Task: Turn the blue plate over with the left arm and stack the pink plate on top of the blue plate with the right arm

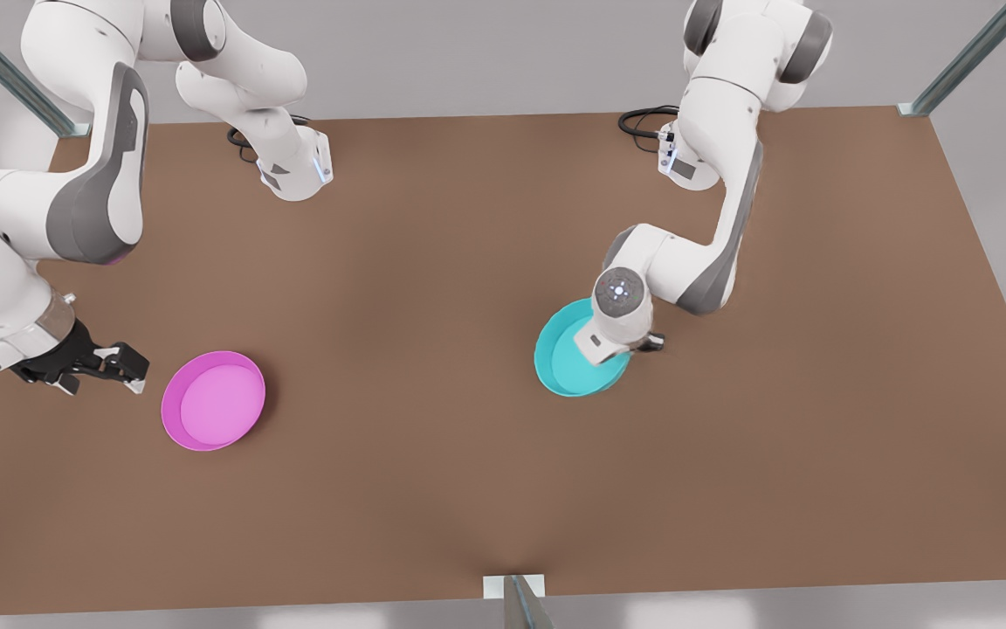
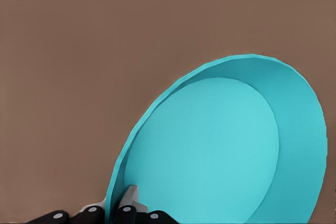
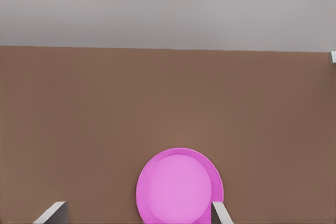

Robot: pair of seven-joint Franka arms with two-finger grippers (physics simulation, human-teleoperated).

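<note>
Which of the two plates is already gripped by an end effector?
The blue plate: the left end effector pinches its rim. The pink plate lies free on the table, the open right end effector beside it.

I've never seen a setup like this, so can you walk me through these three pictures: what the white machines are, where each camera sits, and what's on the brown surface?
These are simulator renders of two white jointed robot arms standing on a brown table. The front view looks down on the whole scene from a camera off the arms. The other two pictures come from cameras riding on each arm's wrist.

The left gripper belongs to the arm on the front view's right. Its black fingers are closed on the rim of the round, shallow turquoise blue plate, which looks tilted up off the table.

The right gripper belongs to the arm on the front view's left. It hovers open beside the round, shallow magenta pink plate, which lies flat on the table with its lighter inside facing up. It is not touching the plate.
</note>
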